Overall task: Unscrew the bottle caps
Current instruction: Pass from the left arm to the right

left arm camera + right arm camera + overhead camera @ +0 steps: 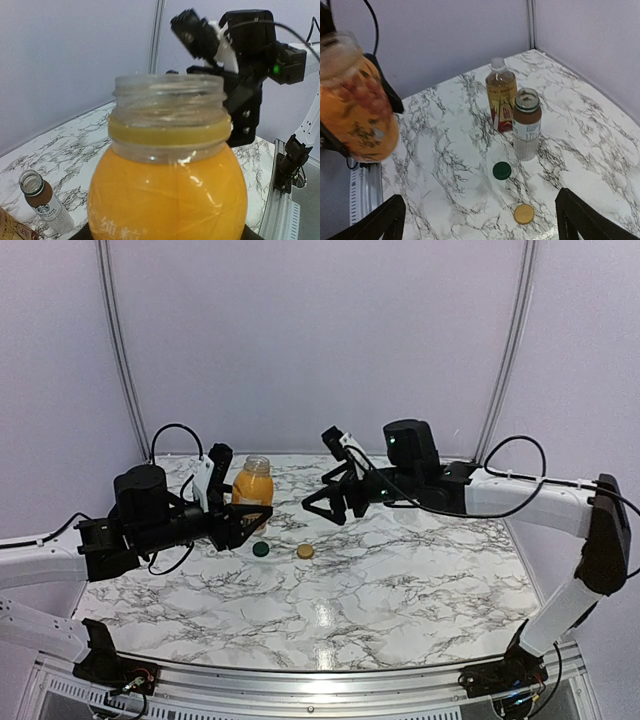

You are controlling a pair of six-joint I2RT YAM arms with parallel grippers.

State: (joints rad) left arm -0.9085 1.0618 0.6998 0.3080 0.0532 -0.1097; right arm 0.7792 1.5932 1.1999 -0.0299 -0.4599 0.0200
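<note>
Orange juice bottle (253,483) sits clamped in my left gripper (243,523) so it cannot spin, neck bare, while my right gripper (322,505) gapes empty near the orange cap (305,551).

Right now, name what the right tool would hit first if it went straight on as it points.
The right tool, open and angled down, would probably hit one of the bottles ahead before the marble table; the orange cap lies well below its path. Depth unclear.

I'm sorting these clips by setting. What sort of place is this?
Probably a robot lab test cell, not a kitchen: plain backdrop walls enclose a marble-patterned table, and the left arm and right arm are bolted to an aluminium rail at its near edge.
</note>
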